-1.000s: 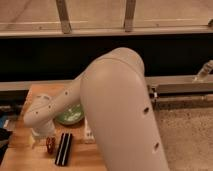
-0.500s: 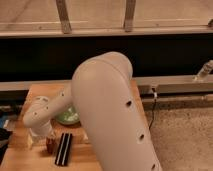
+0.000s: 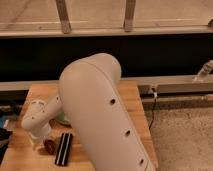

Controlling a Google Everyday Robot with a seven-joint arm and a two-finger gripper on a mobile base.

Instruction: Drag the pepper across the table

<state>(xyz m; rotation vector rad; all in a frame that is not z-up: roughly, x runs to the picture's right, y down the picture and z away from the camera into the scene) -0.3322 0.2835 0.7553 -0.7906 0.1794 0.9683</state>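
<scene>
The pepper (image 3: 50,146) is a small dark-red object lying on the light wooden table (image 3: 132,105), near its front left. My gripper (image 3: 42,143) is down at the table just left of the pepper, at the end of the white wrist (image 3: 35,120), and looks to be touching it. The large white arm link (image 3: 100,115) fills the middle of the view and hides much of the tabletop.
A black striped bar (image 3: 63,148) lies right beside the pepper on its right. A green bowl (image 3: 62,119) shows partly behind the arm. Blue and dark objects (image 3: 4,127) sit at the table's left edge. A cable (image 3: 152,107) hangs off the right side.
The big arm link has swung left and nearer the camera. The wrist and gripper have shifted slightly toward the front edge, but the pepper seems to have stayed in place.
</scene>
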